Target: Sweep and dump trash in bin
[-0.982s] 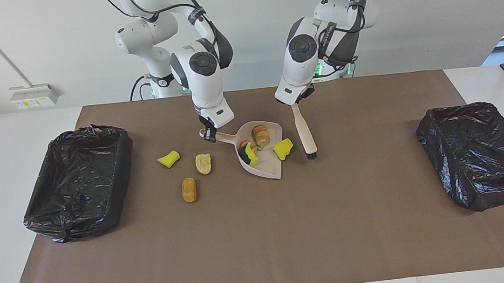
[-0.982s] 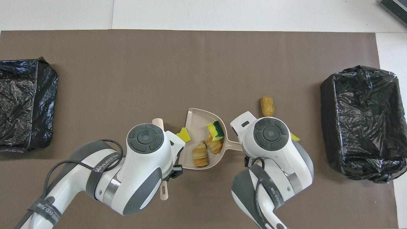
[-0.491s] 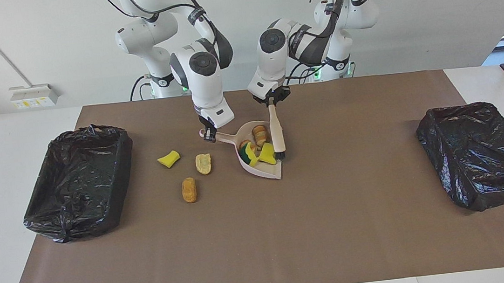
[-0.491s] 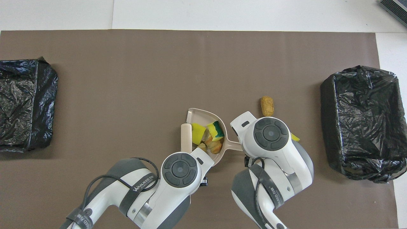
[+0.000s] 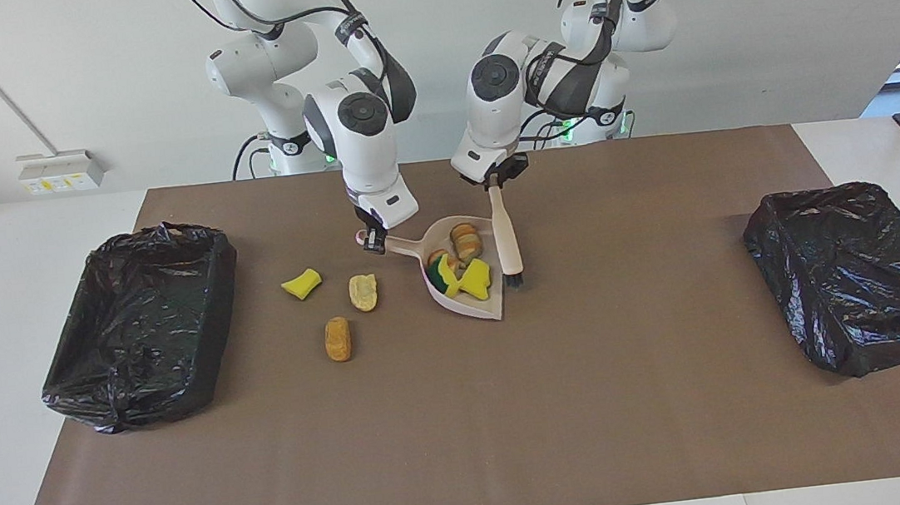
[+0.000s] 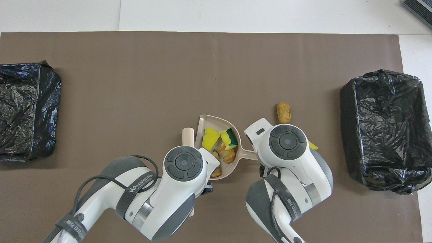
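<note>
Moved since a second ago: the brush (image 5: 506, 240) has swung from the mat beside the dustpan (image 5: 466, 284) to the pan's open edge, and the yellow sponge chunk (image 5: 475, 279) that lay just outside the lip now sits inside the pan.

Table (image 5: 22, 239): white, covered by a brown mat (image 5: 600, 404).

Bins: two, lined with black bags. One (image 5: 141, 322) at the right arm's end of the table, one (image 5: 862, 272) at the left arm's end. Both well apart from the pan.

Left arm: comes down to the pan's open side. Left gripper (image 5: 499, 178) clamped tight on the brush handle; the brush slopes down away from the robots, its dark bristles (image 5: 513, 281) on the mat just beside the pan's lip.

Right arm: reaches down to the pan's handle. Right gripper (image 5: 372, 242) closed narrowly on the handle end; the pan rests on the mat at mid-table.

Dustpan: beige, open side toward the left arm's end.

Trash in pan: the yellow chunk, a yellow-green sponge piece (image 5: 441, 273), and tan bread-like pieces (image 5: 466, 242) on the side nearer the robots.

Trash on mat, toward the right arm's end from the pan: a yellow sponge scrap (image 5: 302, 284), a pale bread piece (image 5: 363, 292) beside it, and an orange-tan bread piece (image 5: 337, 339) farther from the robots. All three apart from the pan and from one another.
</note>
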Tool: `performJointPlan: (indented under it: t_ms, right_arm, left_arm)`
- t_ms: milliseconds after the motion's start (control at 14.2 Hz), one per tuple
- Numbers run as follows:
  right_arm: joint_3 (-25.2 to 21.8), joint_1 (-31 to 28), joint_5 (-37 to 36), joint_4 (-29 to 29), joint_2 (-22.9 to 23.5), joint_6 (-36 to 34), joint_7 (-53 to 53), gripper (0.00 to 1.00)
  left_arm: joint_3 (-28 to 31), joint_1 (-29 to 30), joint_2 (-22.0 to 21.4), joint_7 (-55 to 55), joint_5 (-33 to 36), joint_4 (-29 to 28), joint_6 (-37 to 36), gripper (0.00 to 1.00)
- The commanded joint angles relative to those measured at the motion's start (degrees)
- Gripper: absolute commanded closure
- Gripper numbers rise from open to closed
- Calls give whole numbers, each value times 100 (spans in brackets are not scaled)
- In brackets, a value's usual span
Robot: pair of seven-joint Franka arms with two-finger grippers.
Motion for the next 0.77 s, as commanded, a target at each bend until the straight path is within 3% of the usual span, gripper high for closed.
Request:
performJointPlan:
  t_ms: [0, 211, 351, 491, 702]
  right_arm:
    - [25, -100, 144, 52, 46, 72, -268, 100]
    - [33, -319, 162, 166, 37, 54, -302, 100]
    - [33, -530, 545, 324, 11, 19, -573, 100]
    - [25, -863, 1048, 368, -42, 28, -1047, 100]
    - [16, -1513, 1295, 649, -103, -147, -1777, 100]
  left_arm:
    - [-5, 52, -639, -82, 83, -42, -672, 100]
    - [-14, 88, -1254, -65, -92, -304, -902, 100]
    - [-66, 44, -1579, -65, -582, -638, -797, 100]
    - [-503, 140, -1974, -48, -1049, -1051, -413, 100]
    - [-1068, 193, -2091, -91, -1358, -1237, -111, 100]
